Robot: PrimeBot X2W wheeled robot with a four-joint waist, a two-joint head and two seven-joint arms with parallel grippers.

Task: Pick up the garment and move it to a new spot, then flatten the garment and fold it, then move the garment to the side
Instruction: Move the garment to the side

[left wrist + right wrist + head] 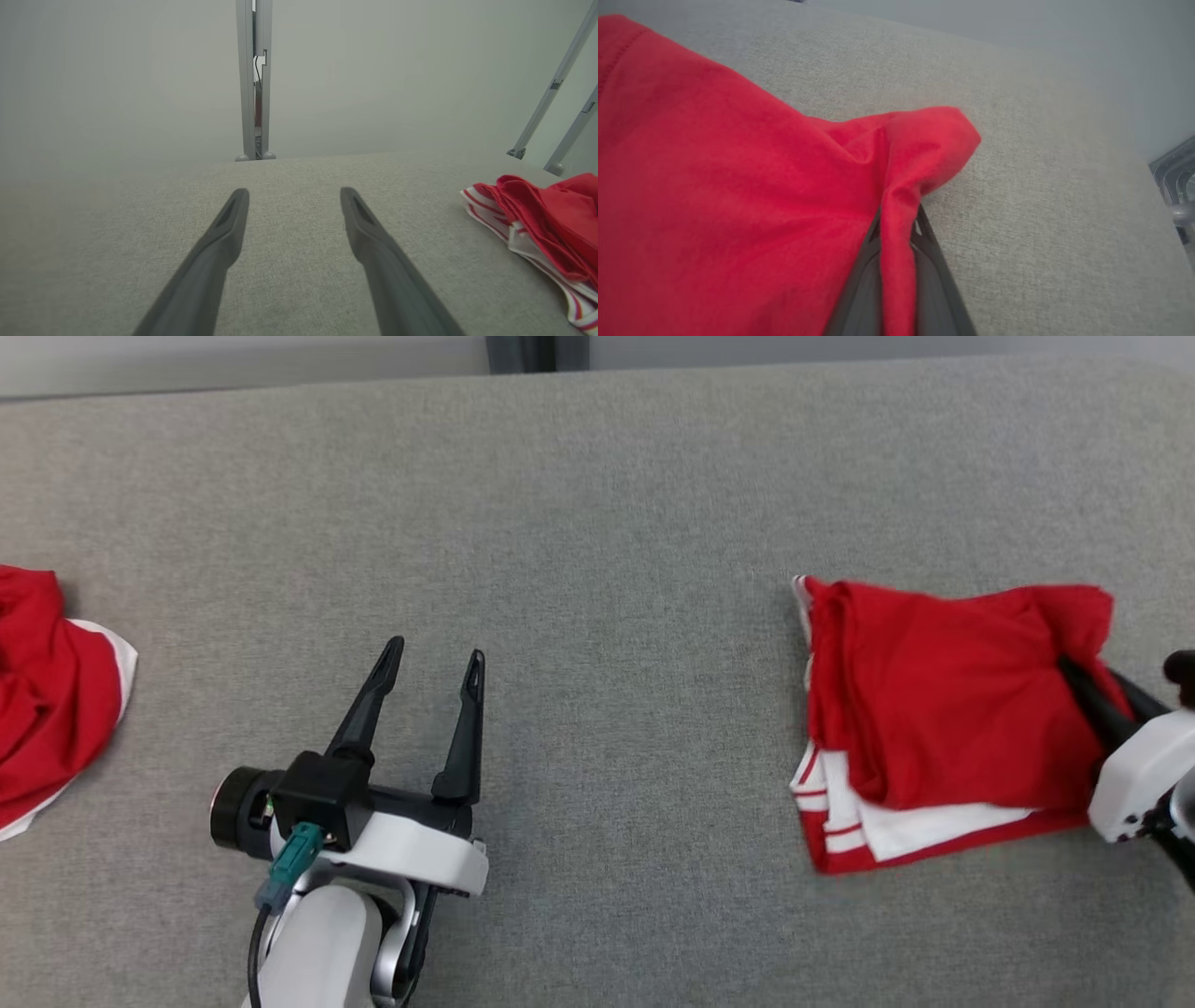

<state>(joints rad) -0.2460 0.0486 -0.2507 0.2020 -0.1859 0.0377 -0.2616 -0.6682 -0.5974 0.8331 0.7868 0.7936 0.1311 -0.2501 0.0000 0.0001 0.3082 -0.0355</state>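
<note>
Two grippers show in the head view: the left gripper hovers over the grey fabric surface with its fingers spread wide and nothing between them, while the right gripper reaches in from the right edge and pinches the right side of the garment. That garment is red with white striped trim, lies folded on the right part of the surface, and is well apart from a second red cloth bunched at the far left. From the left wrist, the left gripper stands wide above bare fabric, the garment off to the right, metal posts behind. From the right wrist, the right gripper is clamped on a pleat of the garment.
</note>
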